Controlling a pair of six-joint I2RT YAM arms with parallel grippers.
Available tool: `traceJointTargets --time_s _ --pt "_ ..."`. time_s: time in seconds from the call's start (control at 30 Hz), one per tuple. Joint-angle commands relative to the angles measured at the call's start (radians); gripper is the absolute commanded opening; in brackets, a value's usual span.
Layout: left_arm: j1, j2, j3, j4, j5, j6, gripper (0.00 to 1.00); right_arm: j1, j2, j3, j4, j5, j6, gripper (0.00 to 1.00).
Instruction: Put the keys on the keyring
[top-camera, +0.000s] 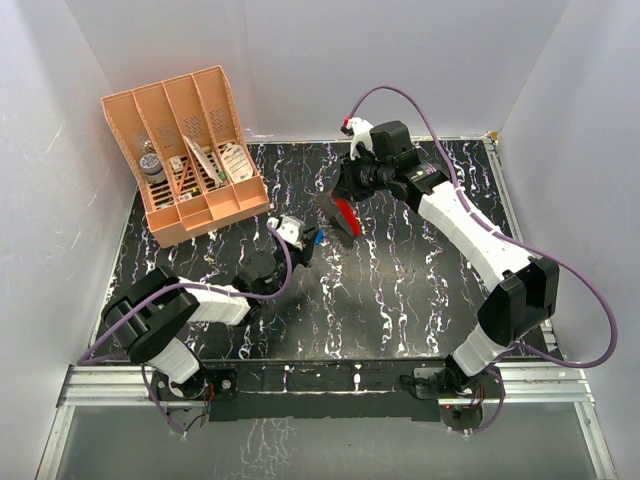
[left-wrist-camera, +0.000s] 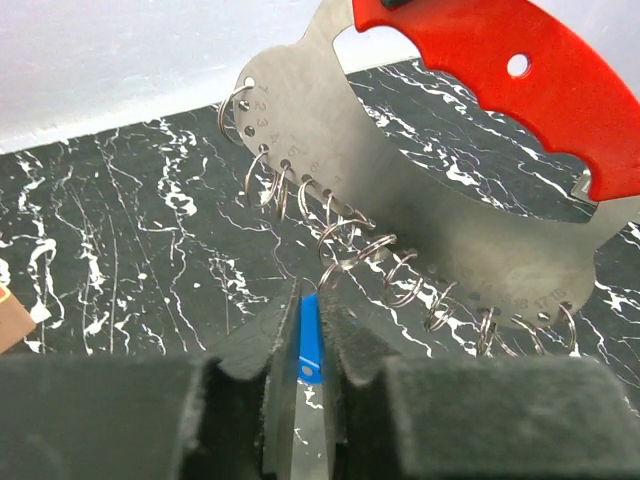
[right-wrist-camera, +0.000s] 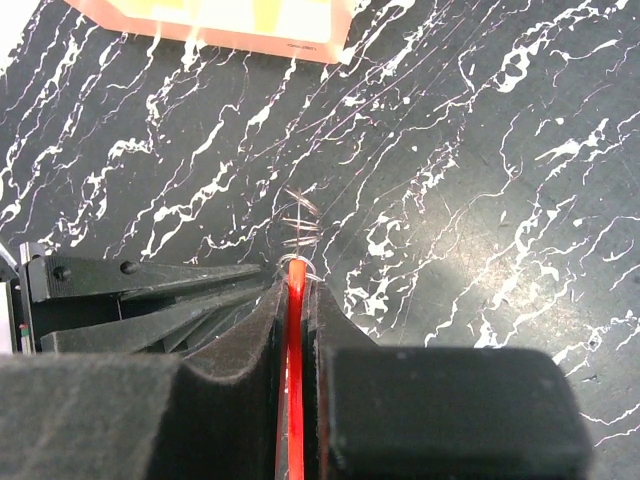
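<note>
We see the blue-headed key (left-wrist-camera: 310, 345) pinched edge-on between the closed fingers of the left pincer (left-wrist-camera: 308, 300), its blue end poking out past the fingertips. The right pincer (right-wrist-camera: 297, 285) is clamped on the red grip of the keyring (right-wrist-camera: 293, 360) and holds it upright above the black marbled worktop (top-camera: 400, 300). From the left wrist, the keyring's silver plate fills the background, and a row of small wire rings (left-wrist-camera: 352, 250) hangs along its edge, just ahead of the key but apart from it.

At the rear left corner stands a peach slotted rack (top-camera: 170, 110). A dark ribbed cylinder (top-camera: 151, 165) sits in its left slot and pale packets are in the others, too small for us to identify.

The left arm lies low, stretching diagonally towards the centre. The right arm arches up from its base and bends inward over mid-worktop.
</note>
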Motion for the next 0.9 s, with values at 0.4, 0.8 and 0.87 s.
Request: traceJointTargets --time_s 0.4,0.8,0.87 --pt "-0.004 -0.071 0.033 -0.055 0.080 0.006 0.35 0.000 -0.066 0.042 0.027 -0.006 -0.056 0.00" --pt "0.075 -0.009 -0.056 0.208 0.312 0.002 0.31 0.000 -0.095 0.025 0.031 -0.018 -0.066 0.00" --pt "0.122 0.010 -0.076 0.276 0.388 -0.046 0.32 0.000 -0.100 0.020 0.032 -0.023 -0.070 0.00"
